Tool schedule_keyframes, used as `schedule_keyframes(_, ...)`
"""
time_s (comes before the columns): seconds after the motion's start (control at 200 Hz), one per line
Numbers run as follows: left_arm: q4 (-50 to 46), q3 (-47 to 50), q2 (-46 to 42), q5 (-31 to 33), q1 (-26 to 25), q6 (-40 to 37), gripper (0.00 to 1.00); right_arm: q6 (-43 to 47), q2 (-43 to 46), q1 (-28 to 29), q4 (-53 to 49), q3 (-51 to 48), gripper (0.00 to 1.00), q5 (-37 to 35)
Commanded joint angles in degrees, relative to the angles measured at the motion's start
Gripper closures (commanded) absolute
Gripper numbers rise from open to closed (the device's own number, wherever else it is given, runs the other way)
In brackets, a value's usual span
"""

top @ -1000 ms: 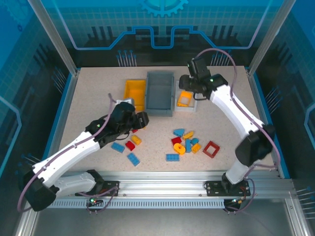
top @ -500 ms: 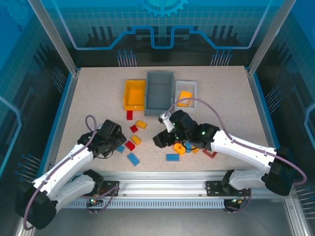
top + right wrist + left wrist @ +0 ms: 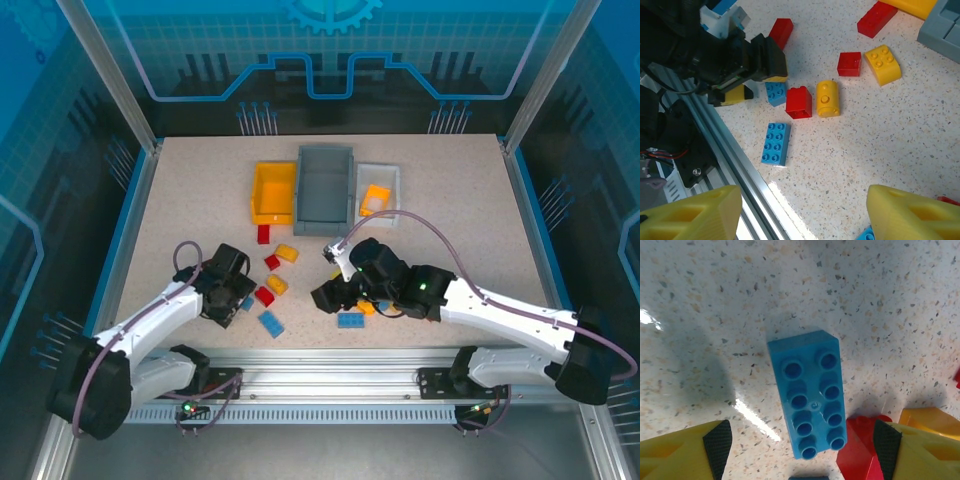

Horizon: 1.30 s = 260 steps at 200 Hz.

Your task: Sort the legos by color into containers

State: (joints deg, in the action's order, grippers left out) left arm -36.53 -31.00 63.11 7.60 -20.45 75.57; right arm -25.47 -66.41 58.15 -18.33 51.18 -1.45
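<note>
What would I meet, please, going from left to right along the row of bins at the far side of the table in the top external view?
yellow bin → grey bin → white translucent bin

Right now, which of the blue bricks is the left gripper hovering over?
The blue eight-stud brick lying studs up between the open fingers of the left gripper, beside a red brick. The other blue bricks lie clear of it.

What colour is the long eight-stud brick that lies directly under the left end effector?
The brick is blue; the left wrist view shows it best.
</note>
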Motion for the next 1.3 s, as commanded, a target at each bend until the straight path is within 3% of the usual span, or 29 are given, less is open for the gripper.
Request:
schedule_keyframes(0.0,3.8,1.2,1.7,-1.2,0.7,3.5,0.22,-0.8,1.1,0.6,0.6,-1.8,0.32,-0.9)
schedule_keyframes(0.155,3.9,1.1,4.0,-0.4,0.7,3.9,0.26,-1.9,1.5,0.7,1.4,-2.9,0.33,-0.7)
schedule_keyframes(0.51,6.8,1.8,7.7,0.7,0.7,4.7,0.5,-2.3,2.7,0.8,0.8,-4.0,0.34,-2.0)
schedule_keyframes(0.77,3.5,-0.4,4.4,3.2,0.7,1.9,0.6,-3.0,5.0,0.7,1.0,-4.7,0.36,-3.6)
schedule_keyframes(0.895,0.8,-5.5,0.3,5.3,0.5,-4.2,0.63,-3.9,8.4,0.8,4.1,-6.3,0.37,-5.8)
schedule_keyframes(0.98,1.2,-12.3,2.0,5.7,0.5,-13.1,0.62,-5.2,10.2,0.4,10.7,-8.6,0.36,-7.8)
schedule_keyframes(1.091,1.3,-24.2,10.7,4.1,0.6,-24.3,0.59,-6.5,8.3,0.1,16.0,-8.9,0.34,-11.9)
schedule_keyframes(1.296,-0.5,-47.1,32.8,5.5,2.3,-37.3,0.58,-5.6,2.4,-0.1,9.2,-1.1,0.35,-16.9)
